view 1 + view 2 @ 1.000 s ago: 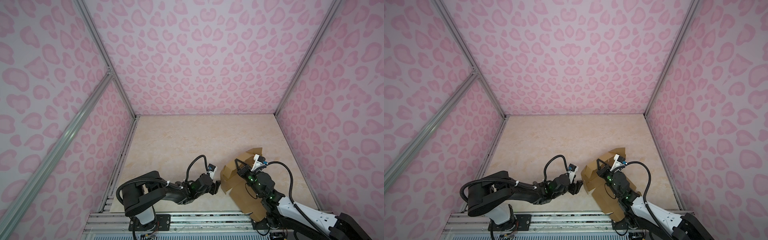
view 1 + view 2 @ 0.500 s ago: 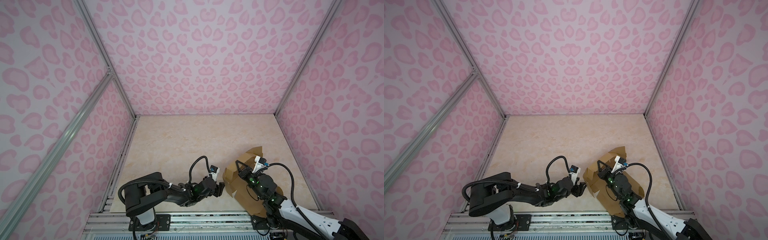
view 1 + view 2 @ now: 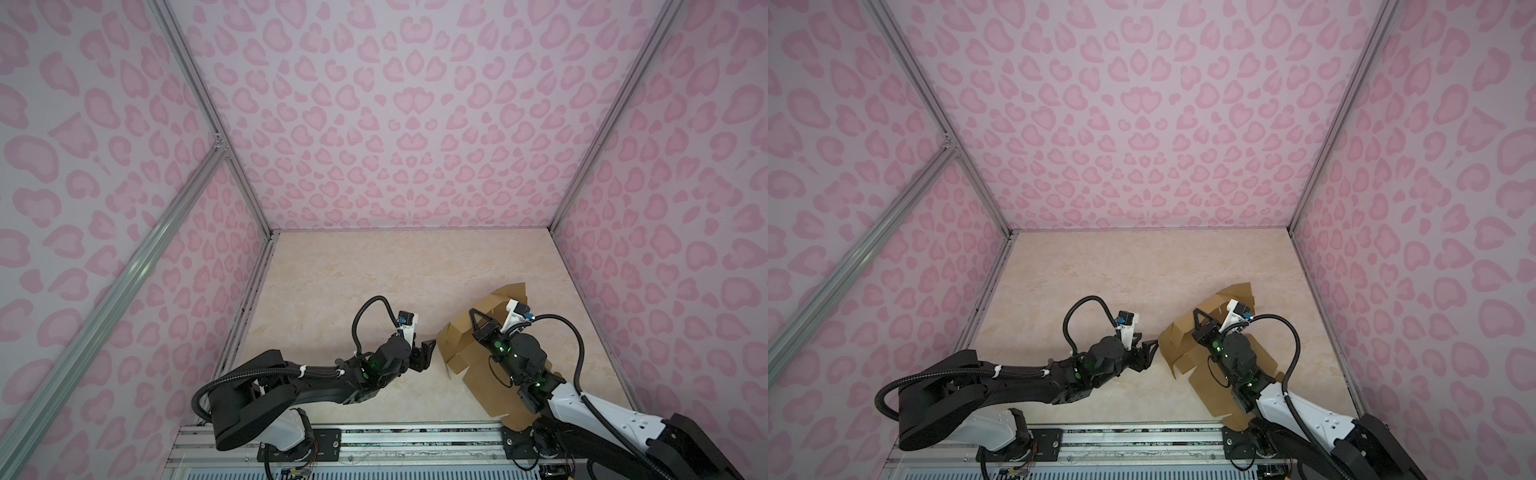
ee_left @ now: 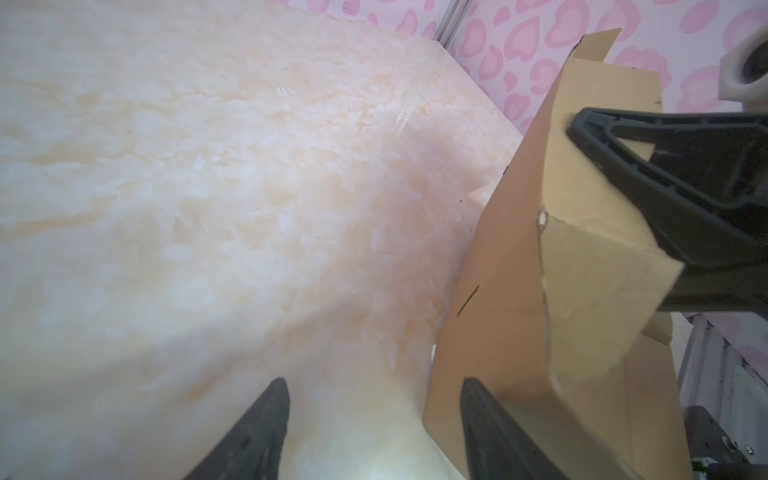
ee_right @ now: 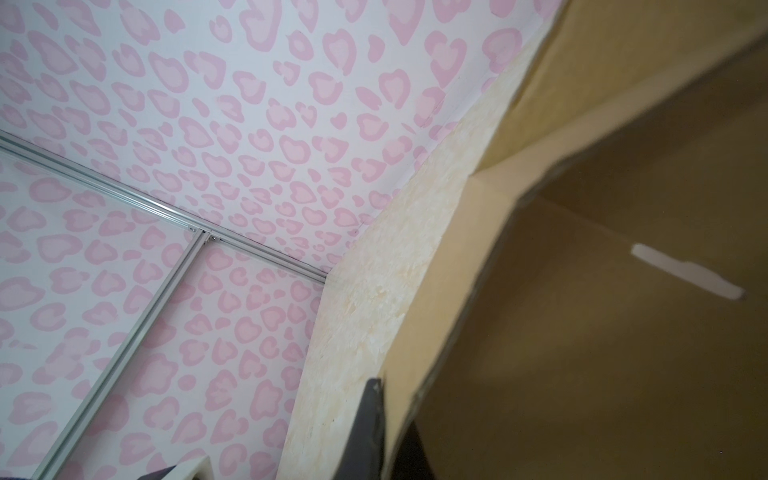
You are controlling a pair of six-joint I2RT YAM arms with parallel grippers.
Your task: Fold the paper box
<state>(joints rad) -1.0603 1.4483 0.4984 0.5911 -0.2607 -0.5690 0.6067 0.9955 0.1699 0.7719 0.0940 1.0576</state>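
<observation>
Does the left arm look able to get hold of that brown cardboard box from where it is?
Probably yes. The left gripper is open right beside the paper box, with only bare table between. The right gripper is shut on a flap farther along, off its path.

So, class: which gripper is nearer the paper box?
Right. The right gripper is shut on a flap of the paper box; the left gripper hangs open just beside its edge.
</observation>
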